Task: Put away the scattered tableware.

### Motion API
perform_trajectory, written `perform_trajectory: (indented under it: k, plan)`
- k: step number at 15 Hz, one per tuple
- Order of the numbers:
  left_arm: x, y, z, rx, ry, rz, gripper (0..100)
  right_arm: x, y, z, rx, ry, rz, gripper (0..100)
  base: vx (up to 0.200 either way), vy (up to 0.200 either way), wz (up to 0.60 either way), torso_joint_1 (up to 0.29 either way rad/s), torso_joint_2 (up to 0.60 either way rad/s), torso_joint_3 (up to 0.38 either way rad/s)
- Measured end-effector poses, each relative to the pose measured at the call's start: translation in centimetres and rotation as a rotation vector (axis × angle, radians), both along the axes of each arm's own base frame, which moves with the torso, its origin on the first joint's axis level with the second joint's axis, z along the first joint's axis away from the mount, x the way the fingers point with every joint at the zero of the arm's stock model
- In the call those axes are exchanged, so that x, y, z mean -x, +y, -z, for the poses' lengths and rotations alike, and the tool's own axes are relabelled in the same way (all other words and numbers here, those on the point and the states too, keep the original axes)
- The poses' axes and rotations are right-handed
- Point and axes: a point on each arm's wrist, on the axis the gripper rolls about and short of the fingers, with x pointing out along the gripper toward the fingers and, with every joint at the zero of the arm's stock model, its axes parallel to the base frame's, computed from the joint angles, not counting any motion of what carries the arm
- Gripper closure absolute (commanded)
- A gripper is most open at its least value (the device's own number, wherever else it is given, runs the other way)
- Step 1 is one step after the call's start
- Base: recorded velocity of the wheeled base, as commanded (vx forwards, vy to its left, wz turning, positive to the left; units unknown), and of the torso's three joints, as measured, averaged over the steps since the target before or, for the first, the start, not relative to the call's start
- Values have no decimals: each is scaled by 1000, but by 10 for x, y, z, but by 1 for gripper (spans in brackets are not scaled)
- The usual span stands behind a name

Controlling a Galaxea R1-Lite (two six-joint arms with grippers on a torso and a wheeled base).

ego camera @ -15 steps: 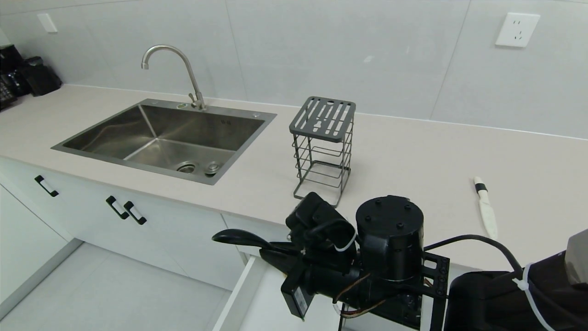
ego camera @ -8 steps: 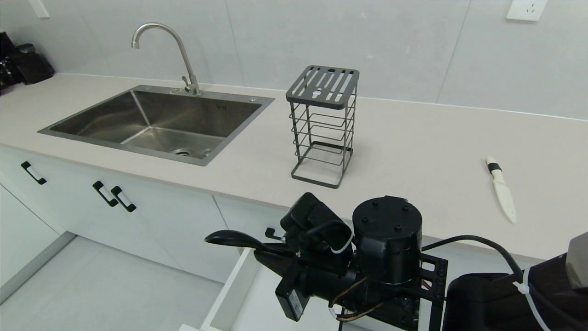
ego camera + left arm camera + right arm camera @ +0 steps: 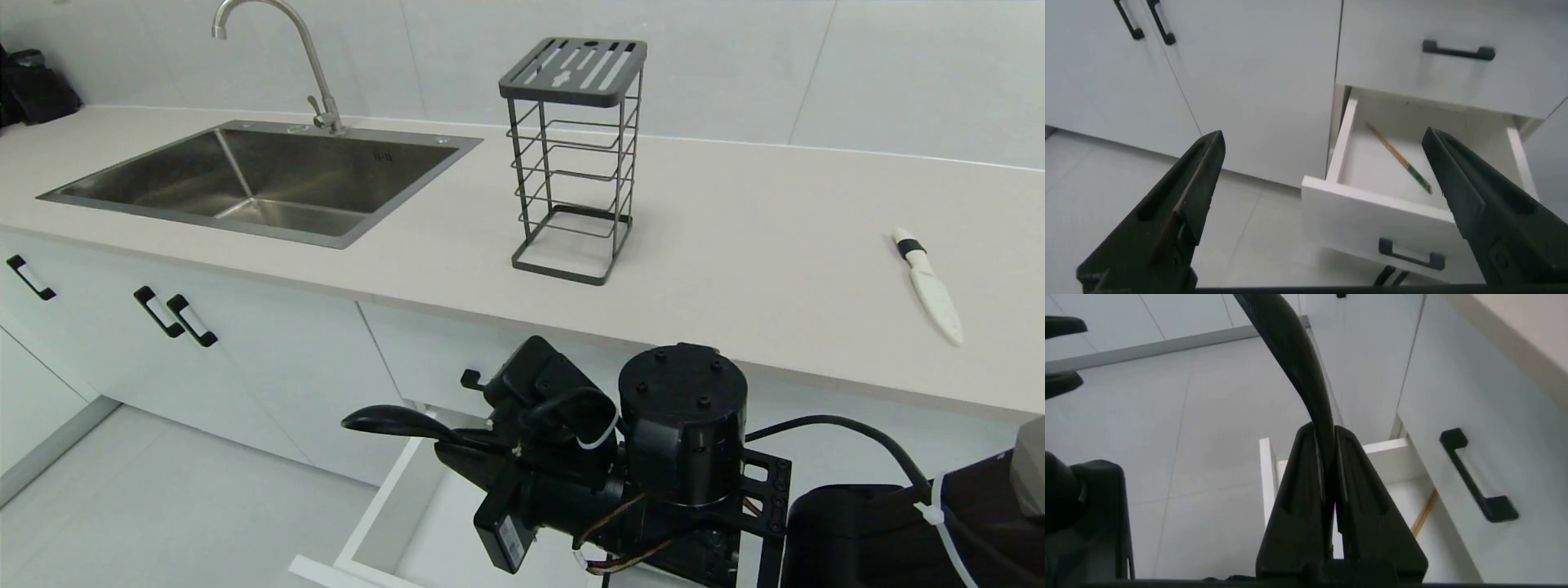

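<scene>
My right gripper (image 3: 482, 447) is shut on the handle of a black spoon (image 3: 392, 420), held level in front of the cabinets and above the open white drawer (image 3: 384, 523). In the right wrist view the spoon (image 3: 1290, 359) sticks out past the shut gripper (image 3: 1324, 437), with the drawer (image 3: 1270, 469) below. My left gripper (image 3: 1323, 139) hangs open and holds nothing, out from the drawer (image 3: 1339, 155), where a chopstick (image 3: 1398, 157) lies. A white knife (image 3: 927, 284) with a black band lies on the counter at the right.
A dark wire rack (image 3: 571, 163) stands on the counter's middle. A steel sink (image 3: 253, 175) with a faucet (image 3: 302, 49) is at the left. Shut cabinet doors with black handles (image 3: 175, 318) are under the sink, with bare floor in front.
The head camera has moved: counter, rack and sink sit higher in the picture and more of the open drawer shows. The right gripper still holds the spoon the same way.
</scene>
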Motion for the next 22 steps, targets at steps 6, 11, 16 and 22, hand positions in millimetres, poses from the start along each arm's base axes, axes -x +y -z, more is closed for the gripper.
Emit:
perform_trajectory:
  k: [6, 11, 16, 22]
  plan:
    - [0, 0, 0, 0, 0, 0, 0, 2, 1, 0, -1, 0, -7, 100, 0, 0, 0, -253, 436, 192]
    - [0, 0, 0, 0, 1, 0, 0, 0, 5, -2, -12, -7, -7, 100, 0, 0, 0, -258, 337, 123]
    - [0, 0, 0, 0, 1, -1, 0, -11, 9, 9, 8, 6, 3, 100, 0, 0, 0, -74, 249, 74]
    - [0, 0, 0, 0, 0, -1, 0, -42, 25, 17, -1, 4, 66, 100, 0, 0, 0, -1, 24, 14]
